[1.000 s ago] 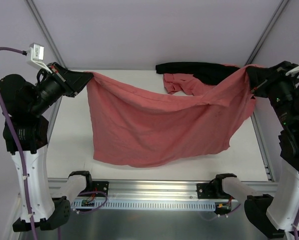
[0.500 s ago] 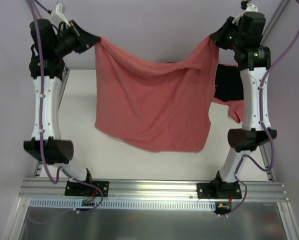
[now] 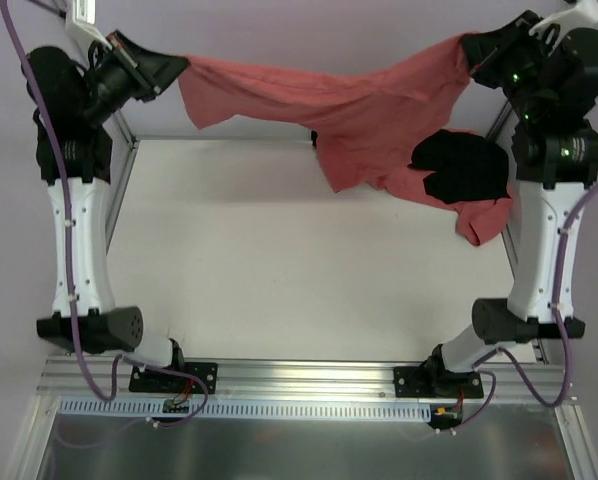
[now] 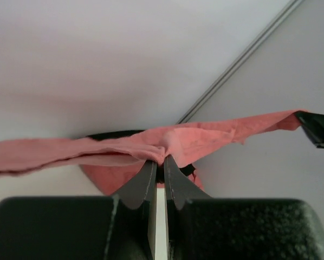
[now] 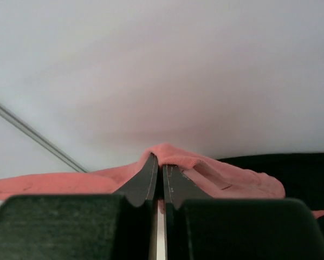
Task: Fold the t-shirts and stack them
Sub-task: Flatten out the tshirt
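A salmon-red t-shirt (image 3: 319, 90) hangs stretched in the air between my two grippers, high over the far edge of the table. My left gripper (image 3: 181, 68) is shut on its left corner (image 4: 161, 153). My right gripper (image 3: 467, 45) is shut on its right corner (image 5: 163, 152). The cloth sags in the middle and hangs down towards the back right. Another salmon-red t-shirt (image 3: 476, 222) lies bunched at the back right, partly under black cloth (image 3: 461, 165).
The white table top (image 3: 279, 260) lies below the raised arms. A metal rail (image 3: 309, 378) with both arm bases runs along the near edge. Grey walls close the back and sides.
Both grippers have swung the t-shirt up and away. It hung flat like a curtain before; now it is pulled out nearly level at the back, and the right arm has moved left and then partly back right.
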Controlling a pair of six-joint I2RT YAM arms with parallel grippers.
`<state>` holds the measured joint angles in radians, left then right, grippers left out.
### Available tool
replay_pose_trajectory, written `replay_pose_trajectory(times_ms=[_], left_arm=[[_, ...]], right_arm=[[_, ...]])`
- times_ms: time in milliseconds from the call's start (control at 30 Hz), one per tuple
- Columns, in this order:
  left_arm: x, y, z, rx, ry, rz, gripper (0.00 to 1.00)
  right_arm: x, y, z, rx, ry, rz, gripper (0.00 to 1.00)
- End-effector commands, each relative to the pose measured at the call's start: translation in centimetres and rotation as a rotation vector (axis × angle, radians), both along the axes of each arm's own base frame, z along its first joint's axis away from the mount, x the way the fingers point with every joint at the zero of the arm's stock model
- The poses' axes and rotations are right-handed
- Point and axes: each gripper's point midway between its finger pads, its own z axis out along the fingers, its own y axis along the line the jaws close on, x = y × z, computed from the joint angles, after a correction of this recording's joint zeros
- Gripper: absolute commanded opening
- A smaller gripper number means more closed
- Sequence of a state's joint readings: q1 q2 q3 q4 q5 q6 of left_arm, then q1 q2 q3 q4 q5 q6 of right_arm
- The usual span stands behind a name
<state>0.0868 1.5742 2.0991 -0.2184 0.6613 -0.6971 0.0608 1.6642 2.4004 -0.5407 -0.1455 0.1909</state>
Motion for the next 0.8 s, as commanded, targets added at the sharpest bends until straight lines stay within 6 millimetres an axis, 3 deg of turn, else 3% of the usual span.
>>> replay_pose_trajectory(times_ms=[0,33,67,100,133,167,200,233,267,300,333,367,400,433,467,500,533,633,767], left_arm=[[-5.4,-1.0,0.1,0.018,-0.07,-0.055,0.0],[-6.3,-0.9,-2.8,0.015,-0.008,-0.048,0.0],[-6.7,-0.9,-4.6,0.012,0.037,-0.04,0.0],[-7.1,-1.0,-6.3,0.001,0.073,-0.04,0.0],[-8.0,-1.1,-10.0,-0.017,0.149,-0.046,0.0],[-8.5,-1.3,-11.7,-0.037,0.191,-0.049,0.0],[-9.0,-1.5,-13.5,-0.06,0.232,-0.058,0.0],[-9.8,-1.7,-17.6,-0.08,0.321,-0.064,0.0],[-10.3,-1.8,-19.6,-0.101,0.377,-0.066,0.0],[-11.3,-2.0,-21.3,-0.115,0.425,-0.077,0.0],[-11.8,-2.1,-24.9,-0.13,0.53,-0.079,0.0],[-12.5,-2.4,-26.6,-0.148,0.6,-0.093,0.0],[-13.2,-2.7,-27.8,-0.166,0.653,-0.115,0.0],[-14.1,-2.9,-29.7,-0.18,0.736,-0.118,0.0],[-14.6,-3.0,-30.3,-0.188,0.769,-0.122,0.0],[-15.1,-3.1,-30.4,-0.172,0.767,-0.131,0.0],[-16.0,-2.8,-31.0,-0.156,0.819,-0.105,0.0],[-17.0,-2.0,-31.3,-0.083,0.82,-0.044,0.0],[-19.4,-1.8,-33.5,-0.067,0.937,-0.025,0.0]], right_arm=[[-6.1,-0.3,4.7,-0.022,-0.159,0.016,0.0],[-5.2,0.0,1.5,-0.027,-0.075,0.031,0.0],[-7.2,0.0,1.2,-0.025,-0.068,0.039,0.0],[-7.4,0.2,-0.4,-0.013,-0.03,0.05,0.0],[-7.6,0.5,-2.2,-0.006,0.012,0.066,0.0],[-7.7,0.7,-6.7,0.004,0.117,0.075,0.0],[-7.9,0.8,-9.2,0.012,0.174,0.082,0.0],[-8.2,1.3,-11.7,0.04,0.237,0.108,0.0],[-8.0,1.7,-17.5,0.06,0.378,0.119,0.0],[-9.2,2.6,-19.3,0.088,0.421,0.173,0.0],[-9.8,3.2,-21.8,0.144,0.505,0.193,0.0],[-10.6,3.8,-24.3,0.175,0.587,0.222,0.0],[-11.8,4.6,-29.0,0.212,0.713,0.256,0.0],[-13.0,5.7,-30.8,0.251,0.778,0.318,0.0],[-13.7,6.1,-32.3,0.285,0.821,0.33,0.0],[-15.2,6.3,-35.1,0.296,0.887,0.337,0.0],[-15.9,6.1,-36.2,0.293,0.908,0.331,0.0],[-18.2,5.9,-38.5,0.258,0.979,0.332,0.0],[-21.4,5.1,-40.3,0.195,1.072,0.321,0.0]])
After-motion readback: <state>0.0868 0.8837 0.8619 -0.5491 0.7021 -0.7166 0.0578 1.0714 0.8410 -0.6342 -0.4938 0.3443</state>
